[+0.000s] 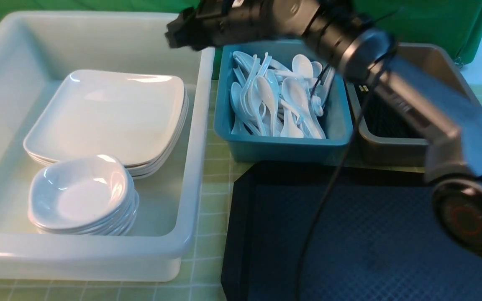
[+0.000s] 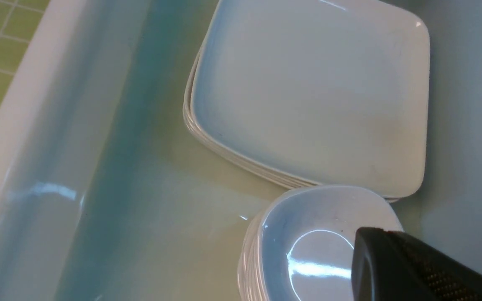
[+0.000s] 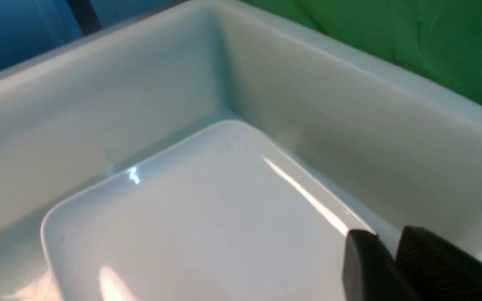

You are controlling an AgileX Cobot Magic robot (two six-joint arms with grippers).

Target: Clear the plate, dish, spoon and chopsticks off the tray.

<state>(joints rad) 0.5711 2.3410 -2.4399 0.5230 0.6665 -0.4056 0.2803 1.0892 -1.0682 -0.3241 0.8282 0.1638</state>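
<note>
the front view looks forward and down from the robot's own side, far enough back to take in most of the large white tub (image 1: 191, 167), the teal tub (image 1: 283, 148) and part of the black tray (image 1: 349, 234). the left wrist view looks steeply down into the white tub from close above, over the stacked plates (image 2: 308, 92) and the stacked dishes (image 2: 329, 242). the right wrist view faces across the same tub at a shallower slant, near the plates, with green cloth (image 3: 446, 46) past its rim. all three views share the tub's inside and the plates; the front and left wrist views also share the dishes.
</note>
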